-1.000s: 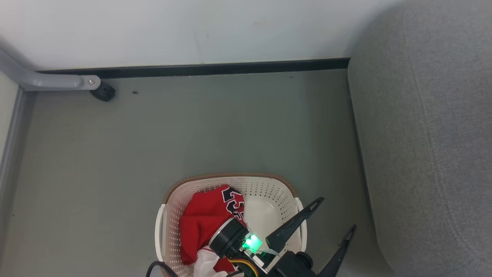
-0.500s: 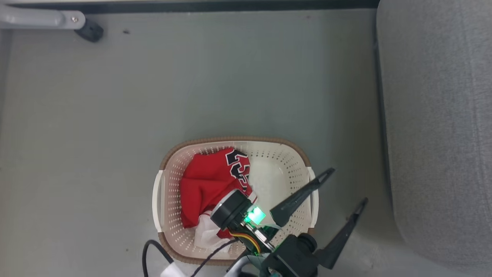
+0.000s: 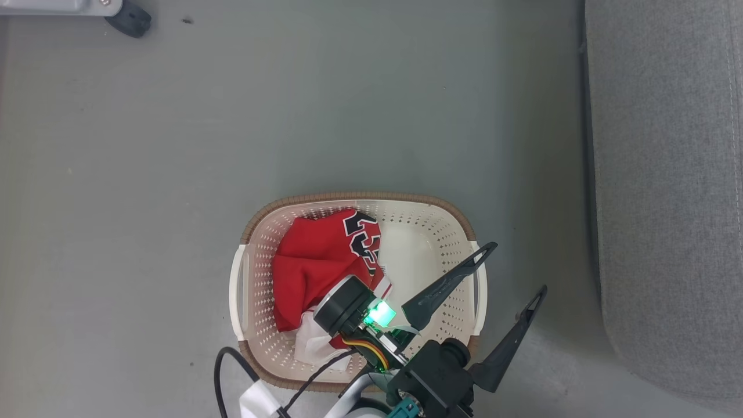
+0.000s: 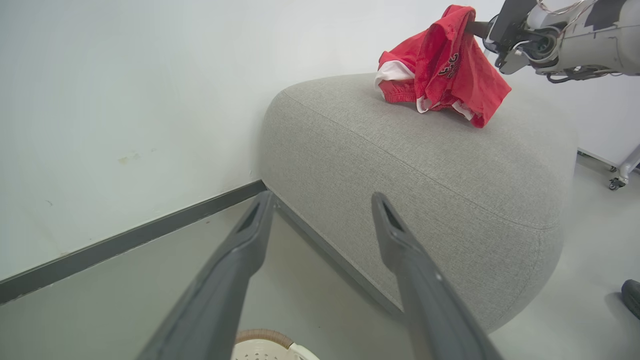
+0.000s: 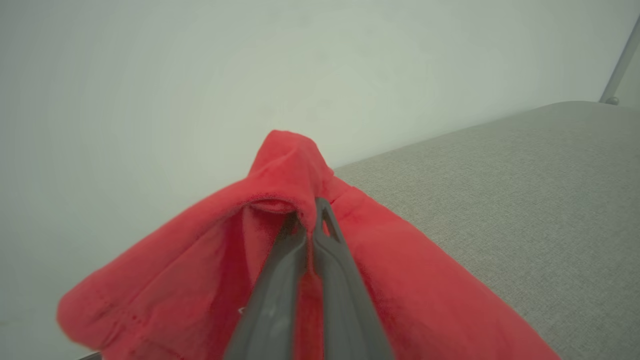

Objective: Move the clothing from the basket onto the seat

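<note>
Status half done: right gripper clamps one bright red fabric garment above large grey woven seat, unreleased; second red numbered garment sits in cream perforated plastic basket near wide-open left gripper.

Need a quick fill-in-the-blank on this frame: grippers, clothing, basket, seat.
1. The left gripper hovers by the rim of the basket with its jaws ____.
2. The right gripper is ____ on a red garment at the top of the seat.
3. A second garment lies in the basket; its main colour is ____.
Missing words: open; shut; red.
</note>
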`<state>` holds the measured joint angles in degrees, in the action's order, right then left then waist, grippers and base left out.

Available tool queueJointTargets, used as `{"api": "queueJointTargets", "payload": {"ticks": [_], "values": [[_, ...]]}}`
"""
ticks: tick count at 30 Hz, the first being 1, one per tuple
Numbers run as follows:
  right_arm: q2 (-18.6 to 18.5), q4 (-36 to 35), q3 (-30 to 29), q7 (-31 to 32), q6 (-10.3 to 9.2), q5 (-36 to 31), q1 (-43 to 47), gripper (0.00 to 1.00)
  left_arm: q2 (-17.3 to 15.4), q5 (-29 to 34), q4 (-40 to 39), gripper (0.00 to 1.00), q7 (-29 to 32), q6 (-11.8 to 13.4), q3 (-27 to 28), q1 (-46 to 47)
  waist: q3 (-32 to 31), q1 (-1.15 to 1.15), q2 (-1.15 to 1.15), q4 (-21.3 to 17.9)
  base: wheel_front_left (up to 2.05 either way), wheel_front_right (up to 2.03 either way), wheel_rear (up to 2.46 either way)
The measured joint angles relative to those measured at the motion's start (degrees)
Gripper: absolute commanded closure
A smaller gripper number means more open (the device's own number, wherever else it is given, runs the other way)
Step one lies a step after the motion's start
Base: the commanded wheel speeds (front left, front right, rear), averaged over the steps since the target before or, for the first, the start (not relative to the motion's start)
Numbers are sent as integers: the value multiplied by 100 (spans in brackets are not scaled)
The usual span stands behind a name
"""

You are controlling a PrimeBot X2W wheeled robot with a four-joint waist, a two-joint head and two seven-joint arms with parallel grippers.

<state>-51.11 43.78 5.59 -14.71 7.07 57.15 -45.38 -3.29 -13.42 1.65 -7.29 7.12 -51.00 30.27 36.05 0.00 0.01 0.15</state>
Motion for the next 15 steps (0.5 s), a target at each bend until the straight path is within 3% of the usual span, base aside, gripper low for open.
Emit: {"api": "queueJointTargets", "payload": {"ticks": [1, 2, 3, 4, 15], "values": [[0, 21, 12, 0, 0, 3, -16, 100, 0, -15, 14, 0, -24, 0, -3, 1, 0, 0, 0, 0, 0, 0, 0], [0, 42, 27, 0, 0, 27, -23, 54, 0, -25, 32, 0, -46, 0, -5, 3, -1, 0, 0, -1, 0, 0, 0], [4, 69, 54, 0, 0, 38, -35, 15, 0, -37, 71, 0, -62, 0, -5, 9, -7, 0, 0, -2, 0, 0, 0], [13, 93, 82, 0, 0, 37, -51, 0, 1, -58, 123, 0, -77, 0, -5, 13, -20, 0, 0, -3, 0, 0, 0], [274, -89, 434, 0, 0, -58, 119, 0, 4, -237, 508, 0, -246, 0, 105, -1, -411, 0, 0, -37, 0, 0, 0]]}}
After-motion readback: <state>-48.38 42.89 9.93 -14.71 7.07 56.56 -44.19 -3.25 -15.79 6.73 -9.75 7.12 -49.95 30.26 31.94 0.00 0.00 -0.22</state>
